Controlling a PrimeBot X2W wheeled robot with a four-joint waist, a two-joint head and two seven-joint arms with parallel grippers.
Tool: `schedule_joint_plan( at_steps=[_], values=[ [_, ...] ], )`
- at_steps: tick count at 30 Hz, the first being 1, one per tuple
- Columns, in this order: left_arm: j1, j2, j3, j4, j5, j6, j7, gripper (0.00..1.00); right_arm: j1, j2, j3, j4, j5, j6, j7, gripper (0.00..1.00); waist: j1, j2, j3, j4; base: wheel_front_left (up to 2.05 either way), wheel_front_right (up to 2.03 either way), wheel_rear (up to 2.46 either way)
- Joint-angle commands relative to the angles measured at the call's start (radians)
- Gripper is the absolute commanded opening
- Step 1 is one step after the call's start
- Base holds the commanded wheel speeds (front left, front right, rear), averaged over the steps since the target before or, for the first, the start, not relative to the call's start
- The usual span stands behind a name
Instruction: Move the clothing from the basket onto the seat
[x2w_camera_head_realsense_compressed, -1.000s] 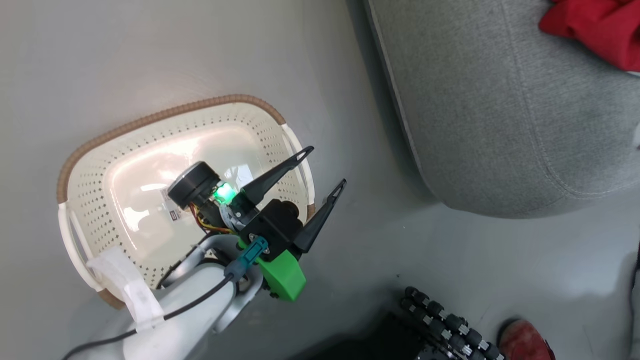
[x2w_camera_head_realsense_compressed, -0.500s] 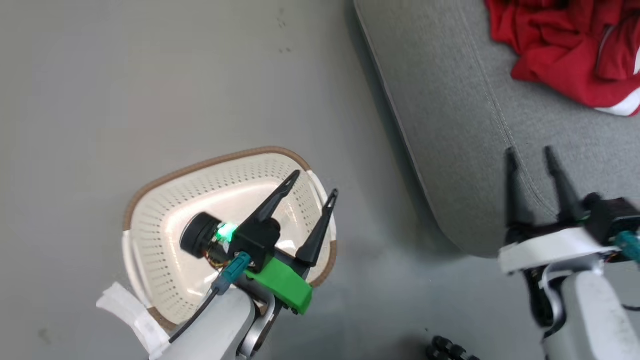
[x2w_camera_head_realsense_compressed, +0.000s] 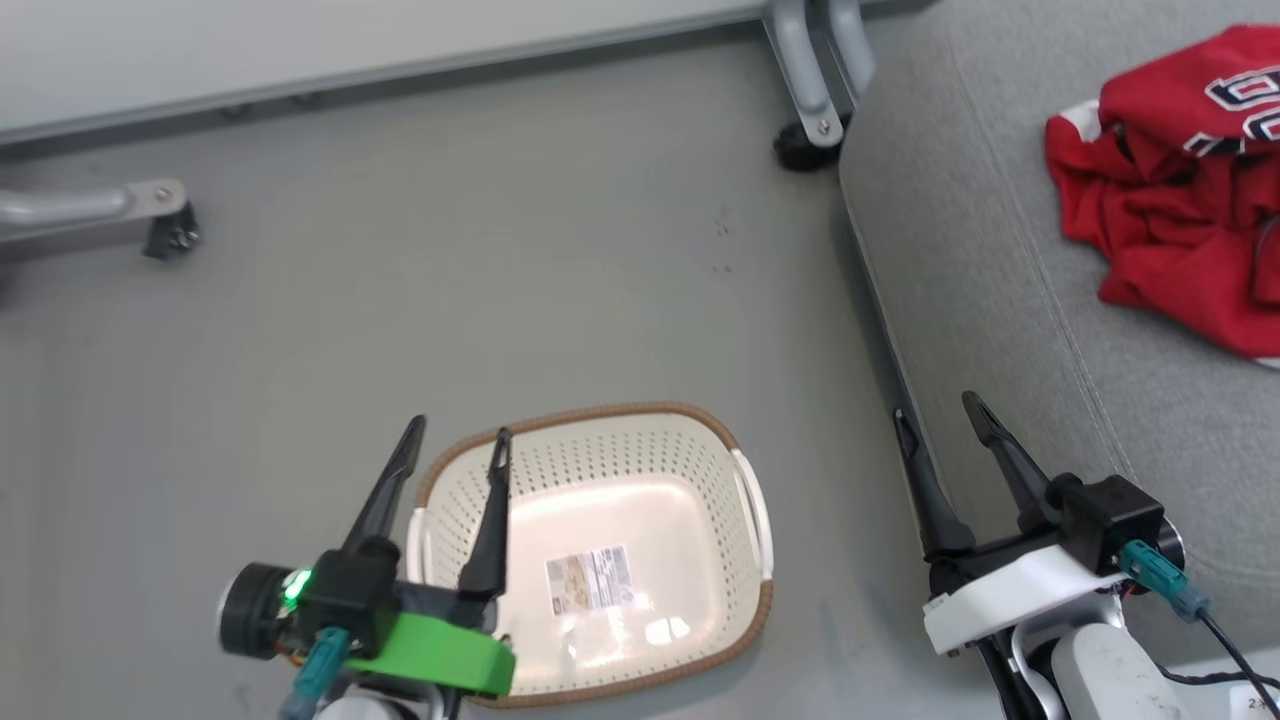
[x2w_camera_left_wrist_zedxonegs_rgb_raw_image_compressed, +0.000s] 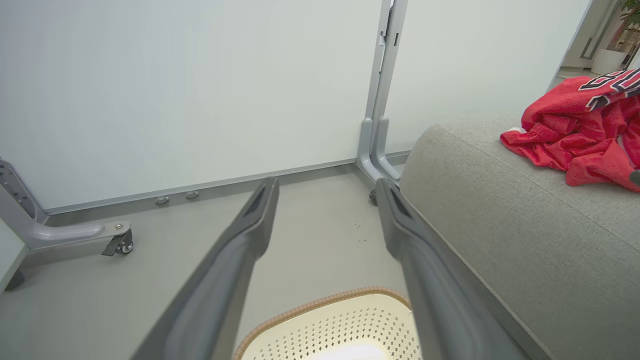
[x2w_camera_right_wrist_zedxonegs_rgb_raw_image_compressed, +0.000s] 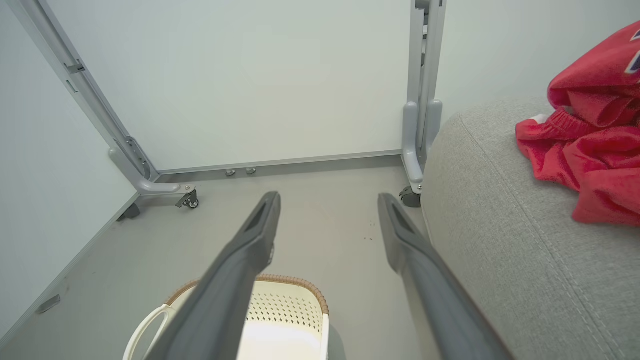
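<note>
The red clothing (x2w_camera_head_realsense_compressed: 1175, 190) lies crumpled on the grey seat (x2w_camera_head_realsense_compressed: 1000, 300) at the upper right, with black-and-white lettering on top; it also shows as clothing (x2w_camera_left_wrist_zedxonegs_rgb_raw_image_compressed: 575, 130) and clothing (x2w_camera_right_wrist_zedxonegs_rgb_raw_image_compressed: 590, 145) in the wrist views. The cream basket (x2w_camera_head_realsense_compressed: 700, 470) with a brown rim stands on the floor at lower centre, holding nothing but a label on its bottom. My left gripper (x2w_camera_head_realsense_compressed: 455, 440) is open over the basket's left rim. My right gripper (x2w_camera_head_realsense_compressed: 940, 415) is open beside the seat's left edge. Both hold nothing.
A pale partition wall (x2w_camera_left_wrist_zedxonegs_rgb_raw_image_compressed: 175, 90) runs along the back, with grey wheeled feet (x2w_camera_head_realsense_compressed: 165, 215) at the left and another foot (x2w_camera_head_realsense_compressed: 810, 120) next to the seat's far corner. Grey floor (x2w_camera_head_realsense_compressed: 500, 280) lies between the wall and the basket.
The camera has swung up, so the wall and its feet have come into view. Both arms now point forward side by side, and the left gripper has shifted to the basket's left rim.
</note>
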Motion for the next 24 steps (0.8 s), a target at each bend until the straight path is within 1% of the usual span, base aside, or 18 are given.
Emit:
schedule_joint_plan(
  at_steps=[1, 6, 12, 15, 18, 24],
  values=[
    [0.030, -0.005, 0.032, -0.017, 0.019, -0.010, 0.000, 1.00, 0.025, -0.006, -0.004, -0.006, 0.006, -0.002, -0.002, 1.00, 0.0001, 0.0000, -0.126, 0.104, 0.00, 0.00, 0.00],
    [0.119, -0.029, 0.155, -0.058, 0.066, -0.037, 0.000, 1.00, 0.060, -0.012, -0.039, -0.016, -0.001, -0.002, -0.002, 1.00, 0.0001, 0.0000, -0.167, 0.109, 0.00, 0.00, 0.00],
    [0.212, -0.063, 0.260, -0.112, 0.098, -0.069, 0.000, 1.00, 0.131, -0.008, -0.092, -0.055, -0.024, -0.002, -0.002, 1.00, 0.0001, 0.0000, -0.211, 0.100, 0.00, 0.00, 0.00],
    [0.256, -0.077, 0.291, -0.123, 0.101, -0.088, 0.000, 1.00, 0.176, -0.002, -0.119, -0.073, -0.027, -0.002, -0.002, 1.00, 0.0001, 0.0000, -0.230, 0.093, 0.00, 0.00, 0.00],
    [0.301, -0.085, 0.316, -0.127, 0.112, -0.103, 0.000, 1.00, 0.210, -0.004, -0.124, -0.089, -0.033, -0.002, -0.002, 1.00, 0.0001, 0.0000, -0.252, 0.080, 0.00, 0.00, 0.00],
    [0.359, -0.094, 0.339, -0.129, 0.125, -0.113, 0.000, 1.00, 0.244, -0.024, -0.119, -0.111, -0.036, -0.002, -0.002, 1.00, 0.0001, 0.0000, -0.268, 0.065, 0.00, 0.00, 0.00]
  ],
)
